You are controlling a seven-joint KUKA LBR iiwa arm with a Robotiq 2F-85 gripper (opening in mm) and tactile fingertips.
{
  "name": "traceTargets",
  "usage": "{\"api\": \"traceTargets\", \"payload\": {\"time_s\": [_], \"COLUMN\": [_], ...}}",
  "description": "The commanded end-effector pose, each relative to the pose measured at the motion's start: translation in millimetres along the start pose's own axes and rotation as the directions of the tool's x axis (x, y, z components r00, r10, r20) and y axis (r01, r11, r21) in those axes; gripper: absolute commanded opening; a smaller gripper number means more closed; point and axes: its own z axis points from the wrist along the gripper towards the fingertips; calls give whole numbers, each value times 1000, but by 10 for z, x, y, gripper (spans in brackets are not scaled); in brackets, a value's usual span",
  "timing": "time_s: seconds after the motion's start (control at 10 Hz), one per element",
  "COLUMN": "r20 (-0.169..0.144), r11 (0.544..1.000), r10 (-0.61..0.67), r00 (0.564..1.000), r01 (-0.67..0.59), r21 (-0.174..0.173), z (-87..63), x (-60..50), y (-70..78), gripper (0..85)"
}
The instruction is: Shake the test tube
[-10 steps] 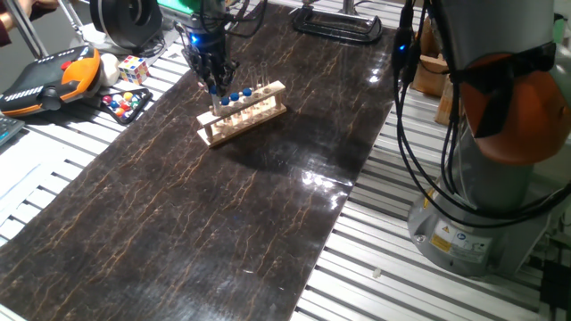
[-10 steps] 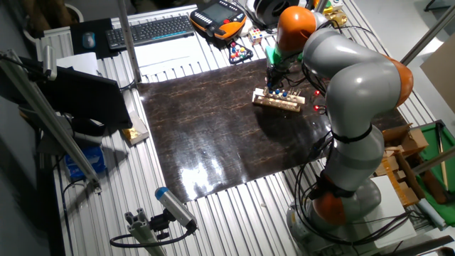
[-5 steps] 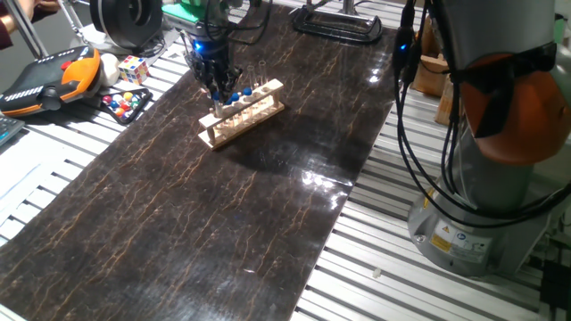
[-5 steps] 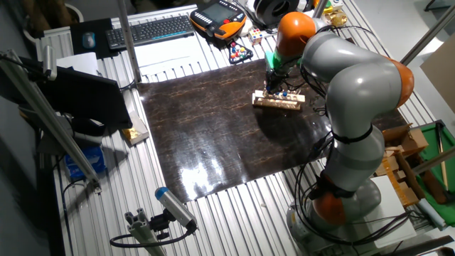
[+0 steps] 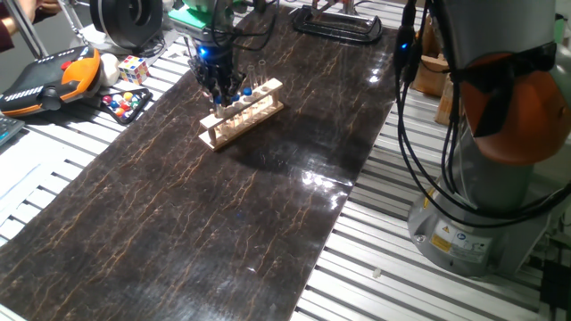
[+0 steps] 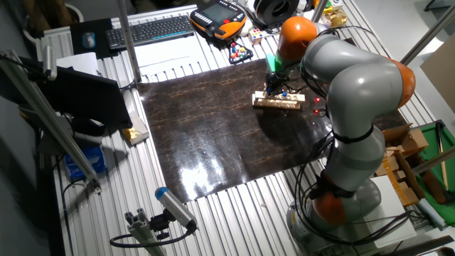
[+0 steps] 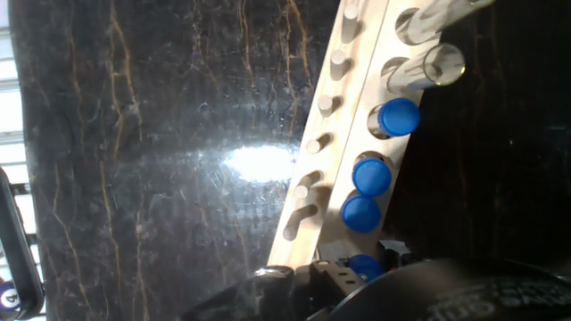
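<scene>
Gripper: my gripper [image 5: 219,87] hangs over the near-left end of the wooden rack [image 5: 243,112]. My fingers sit around the end cap, but none of the views shows plainly whether they have closed on it, so I cannot tell.

Test tube: the test tube [image 7: 366,265] is the last blue-capped one in the row, at the rack's end. In the hand view its cap peeks out just beside my dark fingers [image 7: 294,283] at the bottom edge.

Neighbours: three more blue caps [image 7: 371,176] follow along the rack, then two taller uncapped tubes [image 7: 428,67] at the far end.

Change: compared with a second ago, I stand slightly lower and farther back over the rack, and the rack has turned slightly on the dark mat [image 5: 223,205].

Meaning: I judge this as the tube's return to the rack. The tube is going down with me, and the release follows once it sits in its hole.

Risk: the next cap is close, so a tilted push could shift the rack.
</scene>
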Motion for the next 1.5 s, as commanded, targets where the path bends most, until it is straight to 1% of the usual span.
{"api": "traceTargets", "payload": {"time_s": [0.0, 0.1, 0.2, 0.3, 0.4, 0.5, 0.6, 0.8, 1.0, 1.3, 1.4], "r20": [0, 0, 0, 0, 0, 4, 6, 7, 22, 32, 39], "r11": [1000, 1000, 1000, 1000, 1000, 1000, 1000, 1000, 1000, 1000, 1000], "r10": [-2, -3, -3, -3, -2, -2, -5, -8, -14, -13, -17], "r00": [1000, 1000, 1000, 1000, 1000, 1000, 1000, 1000, 1000, 999, 999], "r01": [2, 3, 3, 3, 2, 2, 5, 8, 15, 14, 18], "r21": [-3, -3, -3, -3, -7, -9, -10, -14, -19, -18, -16], "z": [10, 23, 33, 43, 52, 55, 55, 58, 31, -24, -72], "x": [-1, -1, -1, 0, 0, 0, 0, 6, 23, 89, 117], "y": [1, 1, -1, -2, -4, -3, -3, -3, -2, 16, 20], "gripper": [17, 70, 143, 187, 283, 343, 320, 310, 307, 303, 303]}}
